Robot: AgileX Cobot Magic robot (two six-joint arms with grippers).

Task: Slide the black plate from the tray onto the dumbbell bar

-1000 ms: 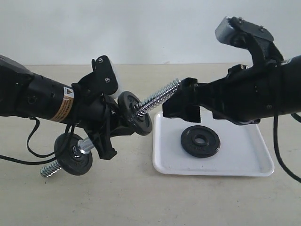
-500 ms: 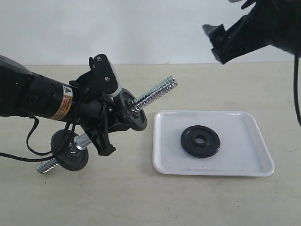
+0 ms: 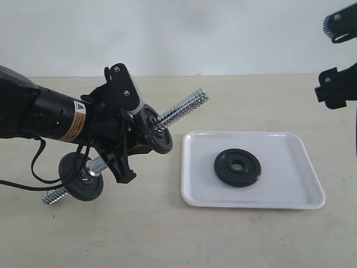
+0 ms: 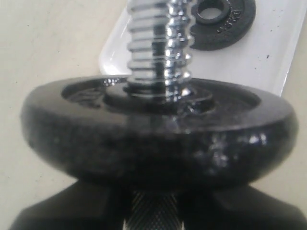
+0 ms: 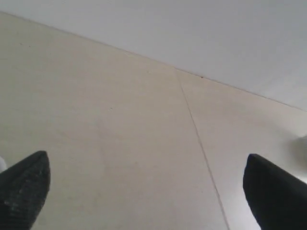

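The black plate lies flat on the white tray, also visible as the plate on the tray in the left wrist view. My left gripper is shut on the knurled middle of the dumbbell bar, held tilted above the table with its free threaded end pointing up toward the tray. A black disc sits on the bar just beyond the left gripper; another disc sits near the lower end. My right gripper stands open and empty, high at the far right.
A beige table carries the tray on its right half. A black cable trails under the left arm. A pale wall runs behind. The right wrist view shows table surface, a seam, the wall and the gripper's fingers.
My right arm has pulled away from above the tray, up and off to the right edge. The left gripper with the bar has shifted slightly left.
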